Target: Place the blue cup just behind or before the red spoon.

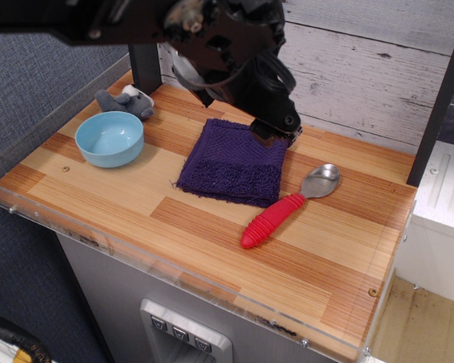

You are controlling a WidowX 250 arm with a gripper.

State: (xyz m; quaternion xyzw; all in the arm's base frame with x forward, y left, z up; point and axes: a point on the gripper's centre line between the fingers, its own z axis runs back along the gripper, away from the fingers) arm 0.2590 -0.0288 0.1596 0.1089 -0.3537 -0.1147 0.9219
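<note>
The blue cup (110, 138) stands upright and empty on the left side of the wooden table. The red spoon (286, 208) lies to the right of centre, its red handle pointing to the front left and its silver bowl to the back right. My gripper (274, 134) hangs over the back edge of the purple cloth, between cup and spoon and touching neither. Its fingertips are dark, and I cannot tell whether it is open or shut. Nothing shows in it.
A folded purple cloth (231, 162) lies in the middle of the table. A small grey plush toy (126, 100) sits at the back left, just behind the cup. A clear plastic rim (53, 113) borders the table. A grey plank wall (363, 68) stands behind.
</note>
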